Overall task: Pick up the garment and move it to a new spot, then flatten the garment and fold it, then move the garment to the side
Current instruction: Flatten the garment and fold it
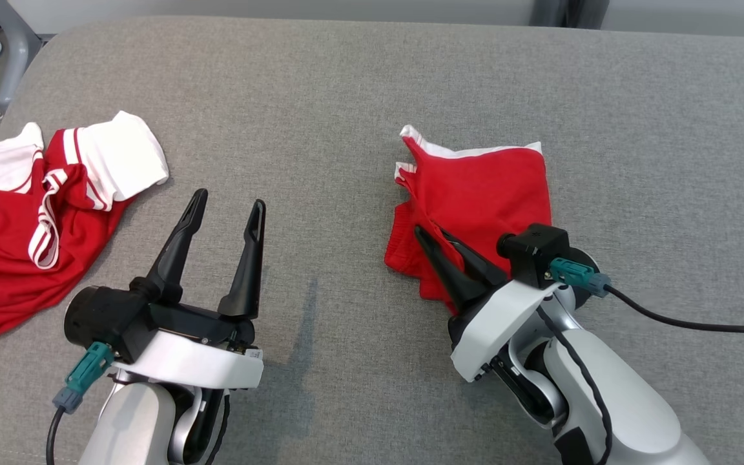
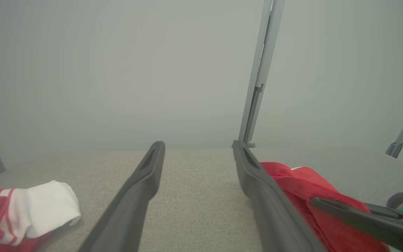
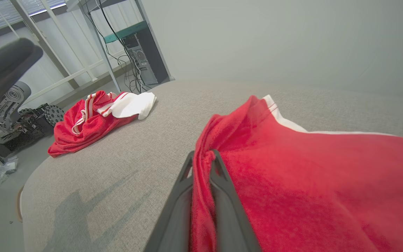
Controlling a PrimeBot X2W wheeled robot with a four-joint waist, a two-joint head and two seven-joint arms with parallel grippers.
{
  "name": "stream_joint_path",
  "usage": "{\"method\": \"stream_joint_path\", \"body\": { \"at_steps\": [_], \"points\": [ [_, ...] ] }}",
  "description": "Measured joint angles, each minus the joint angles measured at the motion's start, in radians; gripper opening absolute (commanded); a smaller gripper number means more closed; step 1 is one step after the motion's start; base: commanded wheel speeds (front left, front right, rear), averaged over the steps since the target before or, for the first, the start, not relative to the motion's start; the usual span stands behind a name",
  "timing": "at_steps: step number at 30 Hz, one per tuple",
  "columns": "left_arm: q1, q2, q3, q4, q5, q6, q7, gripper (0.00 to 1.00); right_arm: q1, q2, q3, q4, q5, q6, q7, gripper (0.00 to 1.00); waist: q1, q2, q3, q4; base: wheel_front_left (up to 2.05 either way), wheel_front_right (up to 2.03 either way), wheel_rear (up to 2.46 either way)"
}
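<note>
The garment lies folded into a rough red square with a white edge, right of centre on the grey padded surface. My right gripper is shut on its near left edge; in the right wrist view a fold of red cloth is pinched between the two fingers of that gripper. My left gripper hovers open and empty to the left of the garment, over bare surface. In the left wrist view that gripper holds nothing, and the garment shows past its right finger.
A second red shirt with white sleeves lies crumpled at the surface's left edge, also seen as a heap in the right wrist view. Metal frame legs stand beyond the far edge. Racks and cables stand off the left side.
</note>
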Motion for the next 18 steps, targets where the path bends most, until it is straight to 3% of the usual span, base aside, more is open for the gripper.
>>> {"method": "stream_joint_path", "body": {
  "at_steps": [1,2,3,10,18],
  "points": [
    [0.000,0.000,-0.001,0.002,0.000,0.000,-0.003,1.00,-0.006,0.000,0.009,0.011,0.009,0.000,-0.009,0.94,0.0000,0.0000,0.003,0.002,0.00,0.00,0.00],
    [-0.001,0.000,-0.001,0.003,0.000,0.000,-0.004,1.00,-0.011,0.000,0.016,0.020,0.013,0.000,-0.020,0.94,0.0001,0.0000,0.005,0.004,0.00,0.00,0.00],
    [-0.002,0.000,-0.002,0.005,0.000,0.000,-0.004,1.00,-0.014,0.000,0.024,0.021,0.025,0.000,-0.032,1.00,0.0000,0.0000,0.007,0.004,0.00,0.00,0.00],
    [-0.004,0.010,0.004,0.012,0.000,0.003,-0.012,1.00,-0.024,0.002,0.024,-0.041,0.014,0.000,-0.123,1.00,0.0000,0.0000,0.006,-0.014,0.00,0.00,0.00],
    [0.000,0.021,0.030,0.011,0.000,0.029,-0.020,1.00,0.066,-0.027,-0.191,-0.208,-0.077,0.000,-0.160,1.00,0.0000,0.0000,-0.020,-0.051,0.00,0.00,0.00]
  ]
}}
